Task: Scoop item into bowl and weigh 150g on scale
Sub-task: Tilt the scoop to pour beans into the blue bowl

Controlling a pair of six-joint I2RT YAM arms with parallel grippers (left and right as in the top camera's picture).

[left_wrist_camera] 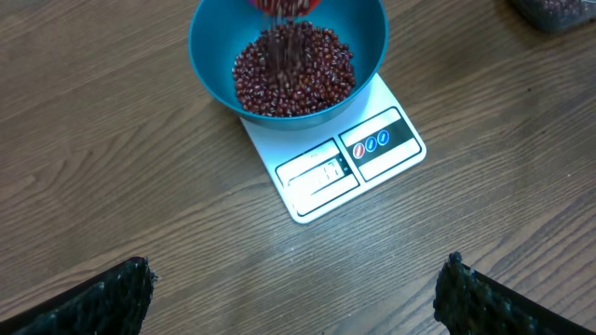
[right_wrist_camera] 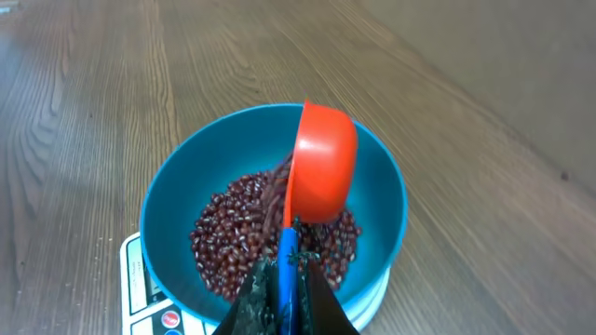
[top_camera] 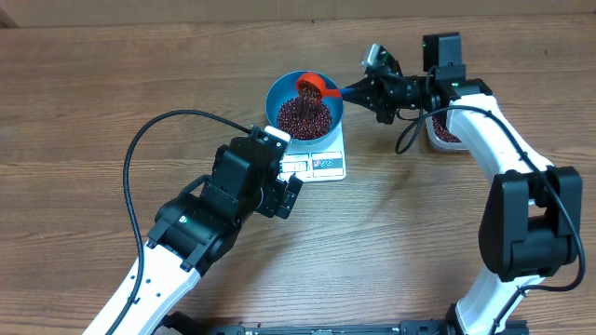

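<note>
Overhead, the blue bowl sat on the white scale toward the far edge of the bench, about midway along it, with a mass of dark red-brown beans inside. The right gripper was clenched on the blue handle of a red scoop, which hung tipped above the bowl's far side. A clear tub holding more beans stood to the right of the scale, partly hidden by the right arm. Left wrist view: the left gripper was released, its two dark fingers wide apart at the lower corners with only bare bench between them, apart from the scale. The scale lay at an angle, its display and buttons toward the camera; the reading was too small to tell. Beans fell in a blurred stream into the bowl. Right wrist view: the scoop stood tilted on its side over the bowl, beans spilling from its left lip onto the heap below, the fingers closed around the handle at the bottom of the frame.
</note>
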